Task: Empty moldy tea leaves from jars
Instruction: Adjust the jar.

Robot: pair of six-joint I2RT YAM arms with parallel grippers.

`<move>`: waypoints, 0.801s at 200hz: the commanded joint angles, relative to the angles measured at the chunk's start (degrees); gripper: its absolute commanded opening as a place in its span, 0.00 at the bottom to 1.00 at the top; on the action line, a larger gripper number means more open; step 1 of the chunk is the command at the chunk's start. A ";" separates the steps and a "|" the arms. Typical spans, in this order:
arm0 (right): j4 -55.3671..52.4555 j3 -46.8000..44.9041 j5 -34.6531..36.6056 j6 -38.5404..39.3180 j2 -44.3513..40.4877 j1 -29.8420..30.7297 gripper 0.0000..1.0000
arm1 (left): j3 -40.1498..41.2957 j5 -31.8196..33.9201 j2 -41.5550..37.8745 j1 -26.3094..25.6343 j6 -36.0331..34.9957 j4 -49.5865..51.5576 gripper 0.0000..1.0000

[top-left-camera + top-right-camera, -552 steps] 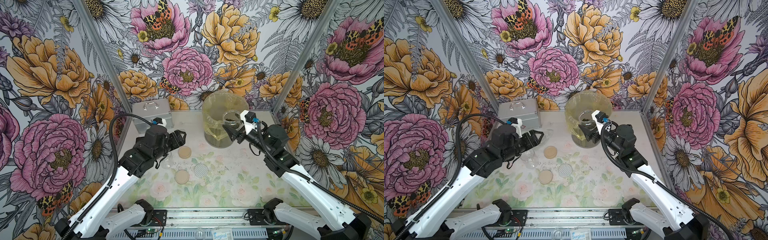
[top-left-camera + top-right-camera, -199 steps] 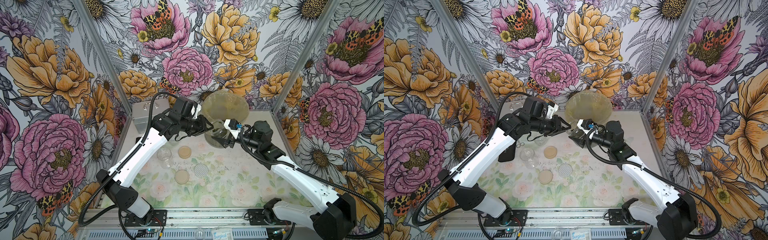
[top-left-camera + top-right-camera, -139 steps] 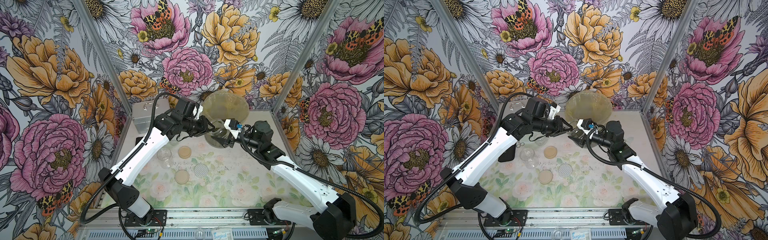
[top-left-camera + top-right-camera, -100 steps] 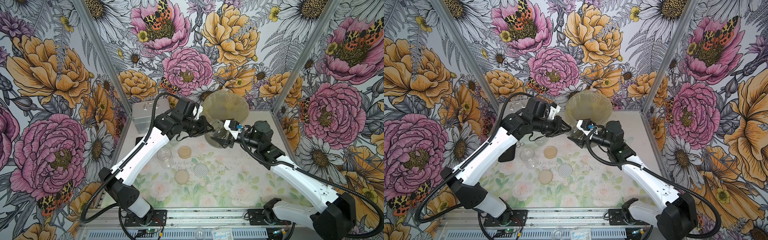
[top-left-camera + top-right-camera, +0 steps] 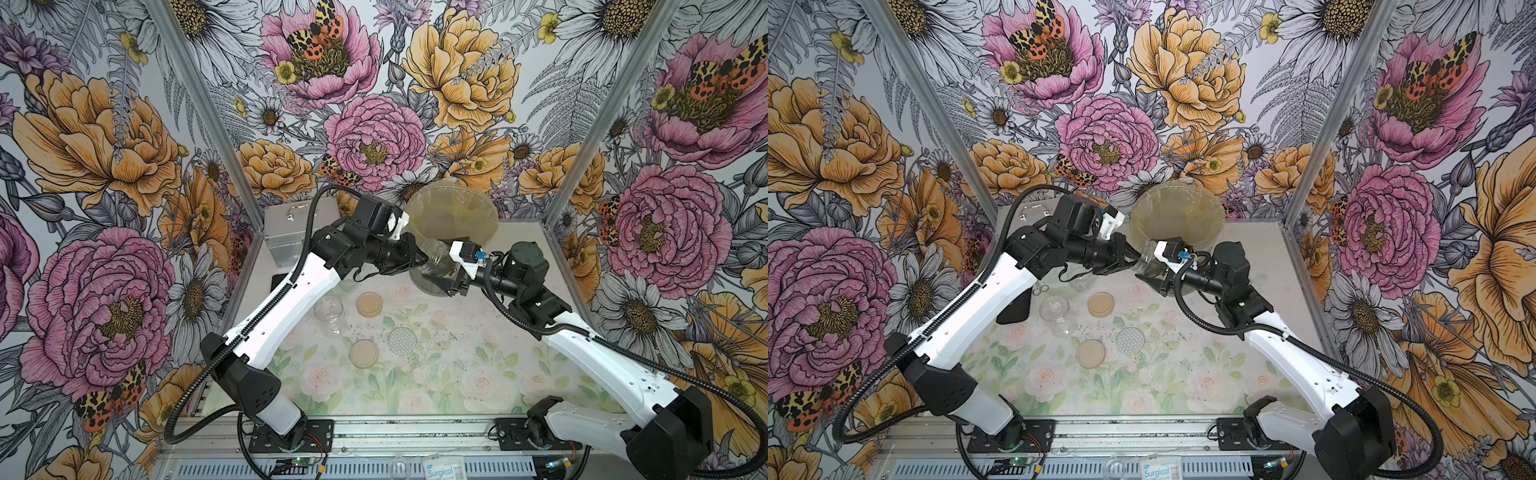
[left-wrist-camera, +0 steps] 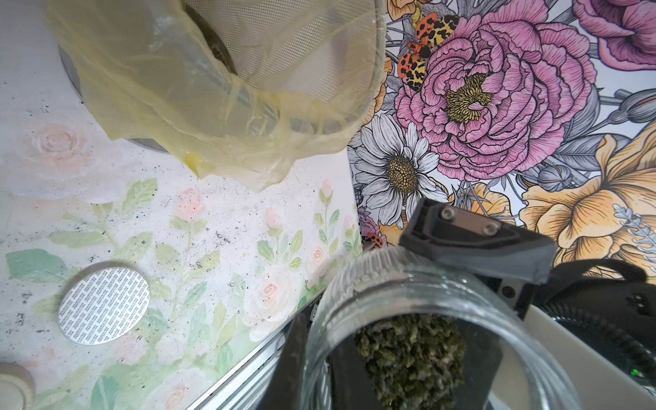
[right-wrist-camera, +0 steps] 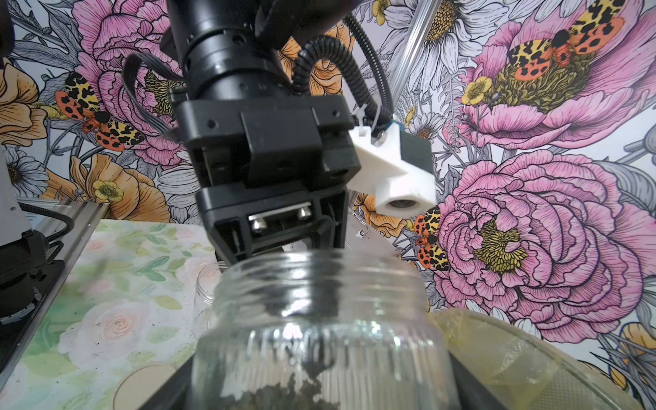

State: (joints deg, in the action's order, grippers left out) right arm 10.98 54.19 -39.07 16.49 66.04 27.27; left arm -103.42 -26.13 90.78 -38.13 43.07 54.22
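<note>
Bin (image 5: 453,185): back of desk (image 5: 457,374), right of case (image 5: 291,232).
Raised jar (image 5: 436,259): above desk, before bin.
Empty jar (image 5: 329,313): on desk, left of lids (image 5: 369,304).

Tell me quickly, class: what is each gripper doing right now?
Left gripper: fingers at the mouth of the clear glass jar; open or closed cannot be told.
Right gripper: closed on that jar, holding it.

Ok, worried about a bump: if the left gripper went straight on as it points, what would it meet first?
The clear glass jar held by the right gripper: the left gripper aims into its open mouth, likely reaching the dark green tea leaves inside.
</note>
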 commanded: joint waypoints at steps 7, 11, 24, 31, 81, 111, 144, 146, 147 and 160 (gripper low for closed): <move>5.13 -0.01 1.54 -1.20 -2.06 -0.96 0.69 | -2.23 -1.74 0.38 0.51 0.71 -1.18 0.00; 5.11 -0.05 1.45 -1.14 -2.10 -0.99 0.69 | -2.26 -1.74 0.43 0.51 0.70 -1.09 0.00; 5.10 -0.32 1.45 -1.12 -2.36 -1.20 0.69 | -2.57 -1.52 0.53 0.56 0.44 -0.57 0.00; 5.03 -0.65 1.54 -1.15 -2.54 -1.27 0.70 | -2.79 -1.22 0.48 0.57 0.27 -0.20 0.00; 3.69 -1.25 0.98 -1.00 -3.72 -1.81 0.85 | -4.56 -0.24 1.31 0.92 -0.79 2.70 0.00; 3.08 -1.08 0.63 -1.28 -4.14 -2.08 1.00 | -5.65 0.57 1.80 0.94 -1.71 4.43 0.00; 1.49 -1.26 0.35 -0.14 -4.56 -2.39 1.00 | -6.88 1.22 2.25 1.04 -2.29 5.70 0.00; 1.49 -1.34 0.30 -0.08 -4.59 -2.39 1.00 | -6.99 1.20 2.33 1.04 -2.29 5.72 0.00; 1.50 -1.31 0.30 -0.11 -4.60 -2.35 1.00 | -7.03 1.19 2.35 1.04 -2.29 5.72 0.00; 1.41 -1.37 -0.52 -0.01 -4.39 -2.43 1.00 | -7.52 0.58 2.53 0.87 -2.42 5.74 0.00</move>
State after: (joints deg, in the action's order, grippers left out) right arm 12.56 52.73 -38.85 16.01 62.50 25.04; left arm -108.12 -25.58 93.43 -37.45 41.78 60.34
